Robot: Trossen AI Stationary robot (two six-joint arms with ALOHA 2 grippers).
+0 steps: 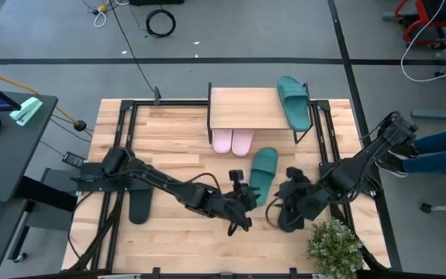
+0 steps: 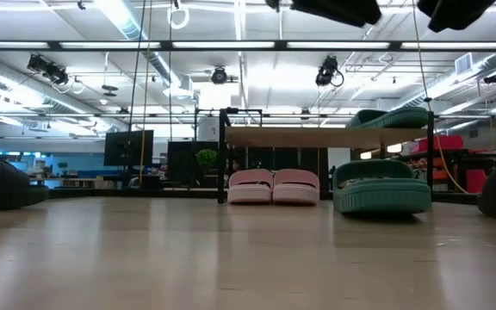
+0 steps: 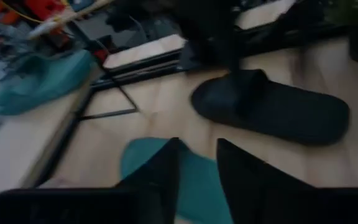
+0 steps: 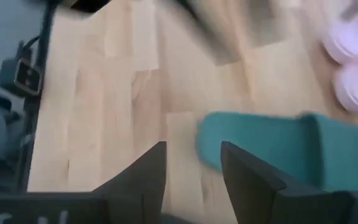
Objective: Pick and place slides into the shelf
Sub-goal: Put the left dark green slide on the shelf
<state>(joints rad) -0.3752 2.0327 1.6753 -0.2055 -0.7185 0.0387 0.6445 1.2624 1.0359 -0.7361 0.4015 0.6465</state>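
1. The shelf (image 1: 250, 108) stands at the far middle of the wooden table (image 1: 169, 136). It serves as the reference for all positions below.
2. The two pink slides (image 1: 232, 141) lie side by side under the shelf's plank, touching each other. Their near ends stick out past the plank's near edge.
3. One teal slide (image 1: 293, 101) lies on top of the shelf at its right end. It is angled and overhangs the right edge of the plank.
4. The second teal slide (image 1: 263, 172) lies flat on the table just in front of the shelf, toward its right side. It rests apart from the pink pair.
5. One black slide (image 1: 140, 206) lies on the table well in front of the shelf and off to its left, beside the left arm.
6. The other black slide (image 3: 272, 109) lies on the table in front of the shelf's right end, beneath the right arm.
7. The left gripper (image 1: 242, 203) hovers in front of the shelf, at the near end of the teal slide on the table. Its fingers (image 3: 160, 171) stand apart over that slide and clamp nothing.
8. The right gripper (image 1: 281, 211) hangs just to the right of the left gripper, over the black slide. Its fingers (image 4: 148, 171) stand apart with bare table between them, and they hold nothing.
9. A potted plant (image 1: 334, 246) stands at the table's near right corner, well away from the shelf.
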